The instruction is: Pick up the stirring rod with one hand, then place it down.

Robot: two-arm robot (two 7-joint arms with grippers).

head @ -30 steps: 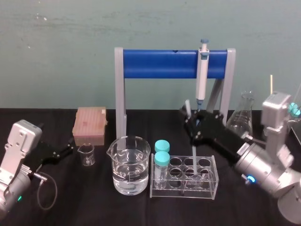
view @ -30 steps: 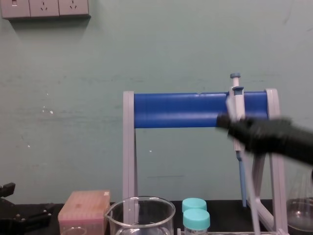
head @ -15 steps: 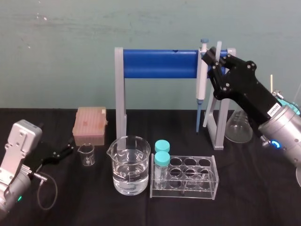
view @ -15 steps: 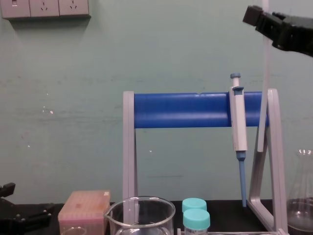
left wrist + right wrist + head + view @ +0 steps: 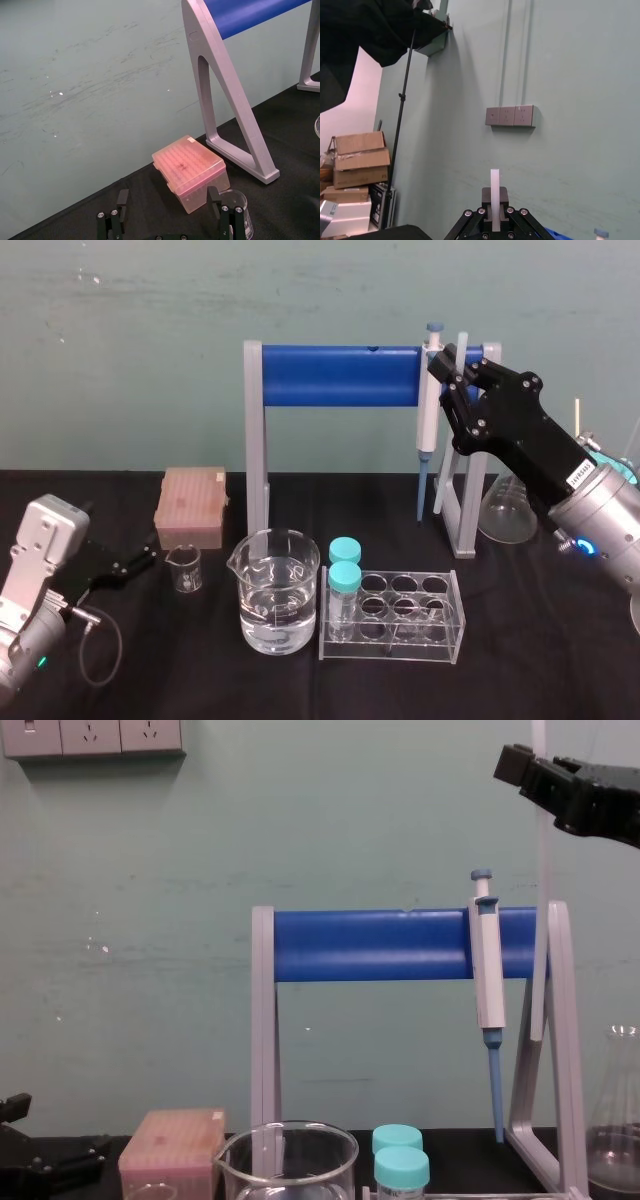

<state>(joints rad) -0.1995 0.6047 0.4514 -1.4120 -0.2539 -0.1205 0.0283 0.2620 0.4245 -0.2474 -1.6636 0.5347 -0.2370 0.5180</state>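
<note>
Two arms show, and the nearer one is idle. The left gripper (image 5: 138,563) lies low over the black table (image 5: 520,680), well to the near left of the stand (image 5: 340,377). Its fingers (image 5: 122,198) are spread wide with nothing between them.

In front of the stand, near its middle, sits a clear rack (image 5: 392,618) with two teal-capped vials (image 5: 345,575) at its left end. A beaker (image 5: 277,590) partly filled with water stands in front of the stand's left post. Farther left of that post are a small beaker (image 5: 184,568) and, behind it, a pink tip box (image 5: 192,507).

A pipette (image 5: 430,390) hangs tip down from the right end of the stand's blue bar. The right gripper (image 5: 455,368) is raised above that same end of the bar, and its fingers (image 5: 485,197) are clamped tight on the rod (image 5: 443,483). The rod hangs close to upright just right of the pipette. A short piece sticks out above the fingers and the long part runs down beside the stand's right post. Its lower end is in the air, clear of the table. A flask (image 5: 505,505) stands on the table just right of the stand.
</note>
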